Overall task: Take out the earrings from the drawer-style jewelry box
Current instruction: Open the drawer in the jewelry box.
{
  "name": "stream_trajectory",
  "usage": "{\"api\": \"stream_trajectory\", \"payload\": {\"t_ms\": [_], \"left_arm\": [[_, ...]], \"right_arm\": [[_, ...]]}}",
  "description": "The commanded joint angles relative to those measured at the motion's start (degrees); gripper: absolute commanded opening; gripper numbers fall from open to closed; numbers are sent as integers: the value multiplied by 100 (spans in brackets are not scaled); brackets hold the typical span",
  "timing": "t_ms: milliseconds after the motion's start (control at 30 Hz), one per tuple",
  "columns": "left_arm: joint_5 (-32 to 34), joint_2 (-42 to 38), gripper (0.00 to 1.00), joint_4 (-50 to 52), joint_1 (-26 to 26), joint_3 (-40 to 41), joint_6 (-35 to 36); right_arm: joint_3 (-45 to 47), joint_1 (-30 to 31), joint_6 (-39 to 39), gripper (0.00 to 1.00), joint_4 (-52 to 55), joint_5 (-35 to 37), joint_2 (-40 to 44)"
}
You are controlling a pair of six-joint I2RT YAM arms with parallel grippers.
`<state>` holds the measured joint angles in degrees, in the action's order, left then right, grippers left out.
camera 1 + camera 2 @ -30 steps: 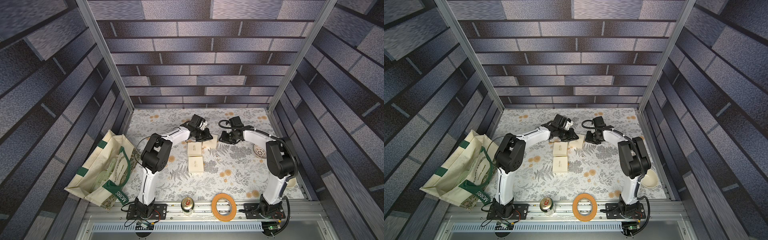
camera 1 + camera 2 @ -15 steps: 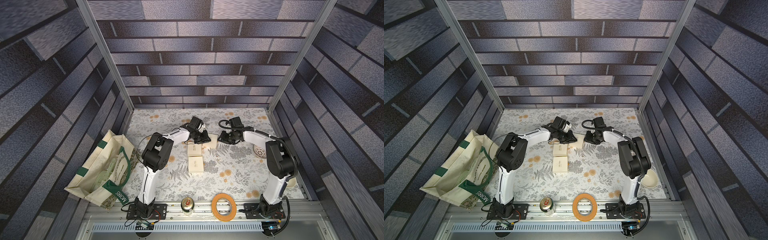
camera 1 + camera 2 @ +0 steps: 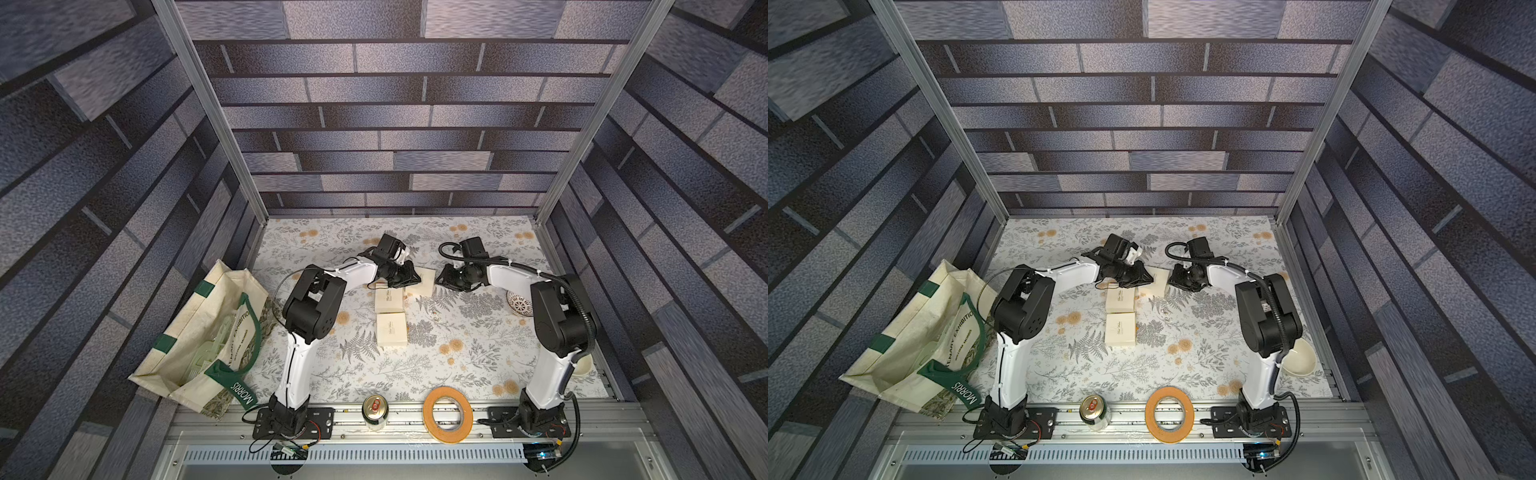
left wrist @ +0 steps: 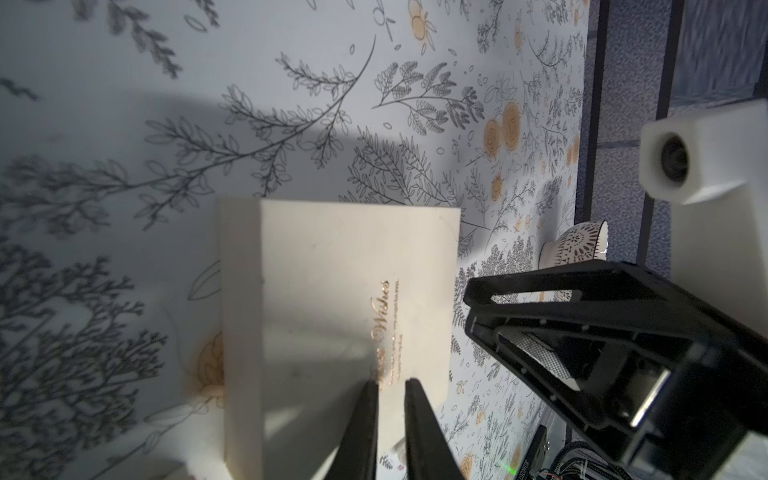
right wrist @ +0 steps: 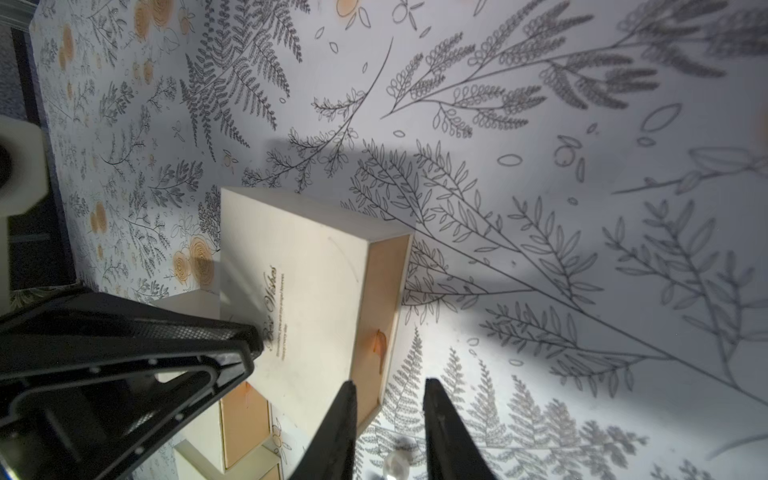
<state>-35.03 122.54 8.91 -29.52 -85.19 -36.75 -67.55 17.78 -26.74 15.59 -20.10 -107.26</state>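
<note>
Left end effector [image 4: 391, 382] has dropped onto the jewelry box [image 4: 332, 291], barely apart (empty). Right end effector [image 5: 390, 382] waits apart, empty, beside the pull tab [image 5: 380, 345]. Pin firmly, pinch the tab, draw straight. Likely earrings [image 5: 395, 462] glint on the worktop [image 5: 540, 249] just beside.

Centre: three cream boxes [image 3: 391, 329] in a row blocked the middle.
Far end of row: left tool [image 3: 413, 277] and right tool [image 3: 438, 279] crowded both sides.
Free: bare surface [image 3: 457, 365] toward near right corner.
Edges: bag [image 3: 208, 336] left; can [image 3: 375, 411], tape roll [image 3: 447, 414] near.
</note>
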Motion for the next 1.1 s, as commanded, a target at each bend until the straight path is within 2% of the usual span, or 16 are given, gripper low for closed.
{"api": "stream_trajectory", "payload": {"t_ms": [0,567,1067], "left_arm": [[286,156,16,322,44,201,-49],[330,122,16,348,47,231,-49],[330,111,16,402,50,189,-19]], "right_arm": [[75,-55,-114,30,-179,-114,52],[62,-82,-198,23,-282,-275,-161],[-20,-82,-182,22,-245,-248,-291]]}}
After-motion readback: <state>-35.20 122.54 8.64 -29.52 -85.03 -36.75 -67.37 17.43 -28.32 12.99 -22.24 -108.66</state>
